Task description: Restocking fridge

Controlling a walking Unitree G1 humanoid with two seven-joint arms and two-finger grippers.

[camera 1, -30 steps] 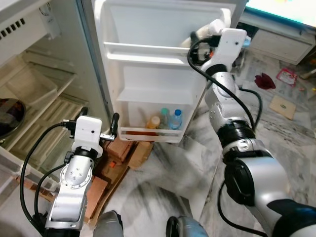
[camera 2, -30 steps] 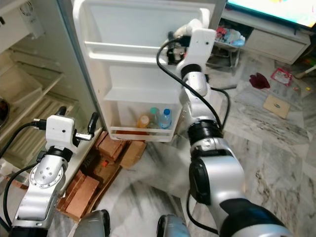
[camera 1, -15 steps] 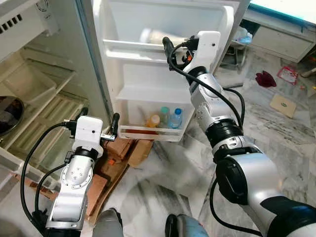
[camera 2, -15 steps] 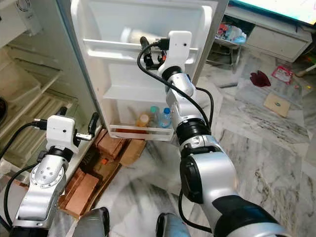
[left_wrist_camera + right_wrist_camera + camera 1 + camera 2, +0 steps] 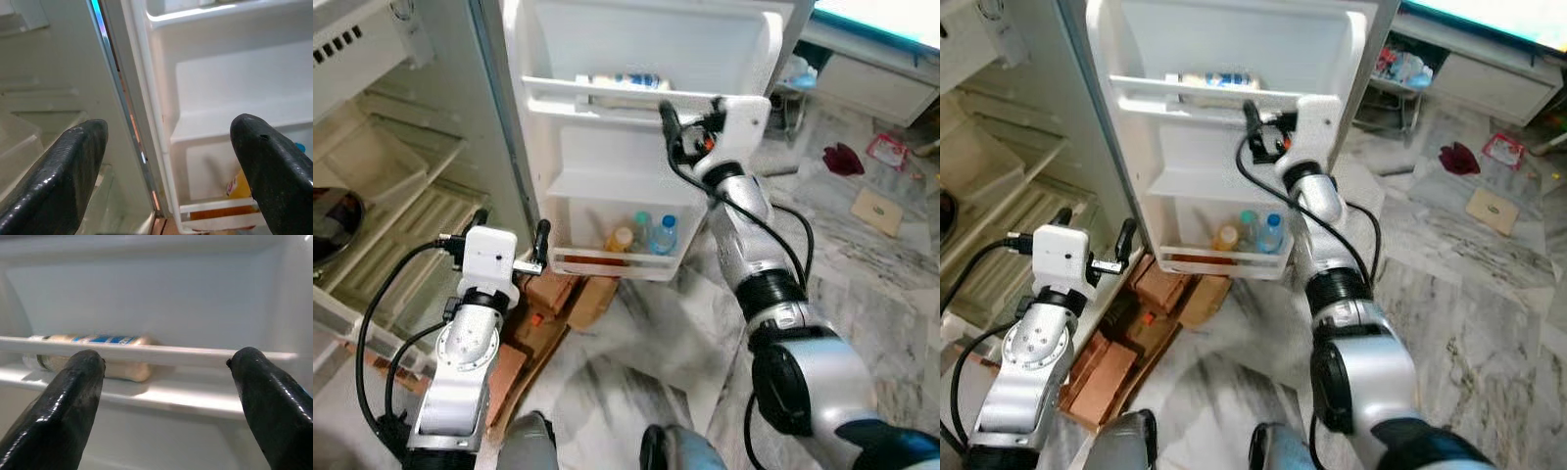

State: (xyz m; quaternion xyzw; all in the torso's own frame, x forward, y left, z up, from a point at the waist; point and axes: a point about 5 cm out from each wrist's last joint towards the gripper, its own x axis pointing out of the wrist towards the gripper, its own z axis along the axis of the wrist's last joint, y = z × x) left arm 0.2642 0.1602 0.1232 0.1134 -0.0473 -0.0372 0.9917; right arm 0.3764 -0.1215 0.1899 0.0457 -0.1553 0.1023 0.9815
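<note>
Right wrist view: bottle [image 5: 93,357] lies on its side in top door shelf [image 5: 1205,98], behind rail. Right gripper [image 5: 164,396] spread, empty, just near it; left gripper [image 5: 509,240] spread, idle by fridge edge. Placing step seemingly done; next, fetch another item.

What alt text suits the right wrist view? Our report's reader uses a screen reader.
A bottle with a blue label lies on its side behind the rail of a white fridge door shelf, seen between the open right gripper.

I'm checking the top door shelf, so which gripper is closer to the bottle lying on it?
Right. The right gripper hangs open just in front of the bottle on the top door shelf; the left gripper is somewhat lower, near the fridge's side edge.
</note>
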